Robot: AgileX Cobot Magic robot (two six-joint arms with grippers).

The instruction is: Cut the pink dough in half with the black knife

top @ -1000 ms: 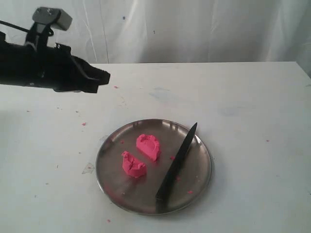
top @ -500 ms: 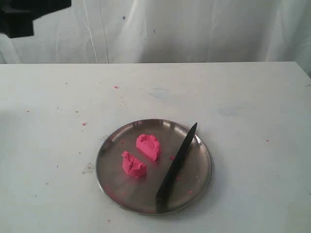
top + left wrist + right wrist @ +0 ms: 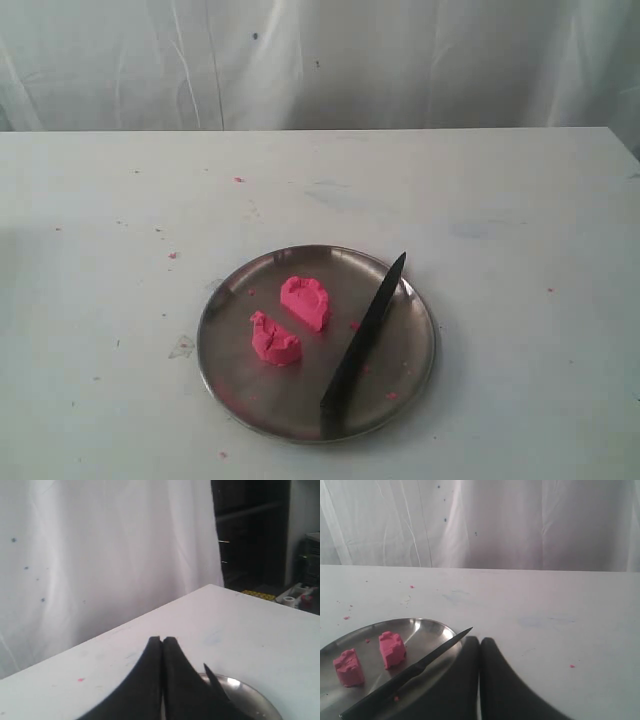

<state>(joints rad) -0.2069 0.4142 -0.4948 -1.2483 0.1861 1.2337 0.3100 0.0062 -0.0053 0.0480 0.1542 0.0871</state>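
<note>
Nearest to us in the exterior view, a round steel plate (image 3: 408, 335) sits on the white table (image 3: 520, 250), close to its front edge. The black knife (image 3: 362, 335) lies flat on the right half of the plate. Its blunt end is by the near rim, and the blade slants away to the right until the pointed tip reaches the far rim. Nothing grips the knife. Just left of the blade we see the pink dough (image 3: 275, 342) lying in two half-round pieces with a strip of bare steel between them. The nearer piece is left of the plate's middle. The farther piece (image 3: 305, 302) sits a little behind it and to the right, closer to the blade but apart from it. Tiny pink crumbs (image 3: 390, 395) dot the plate beside the knife, and a few more are scattered over the table to the left and behind. Farther back the table runs to a white curtain (image 3: 400, 60) that fills the background. From the right wrist view we see the right gripper (image 3: 480, 641) clenched, its two black fingers pressed together on nothing, with the plate, both dough pieces and the knife just beyond it. The left gripper (image 3: 162, 640) is likewise clenched and empty, and a sliver of the plate shows past its fingers.
</note>
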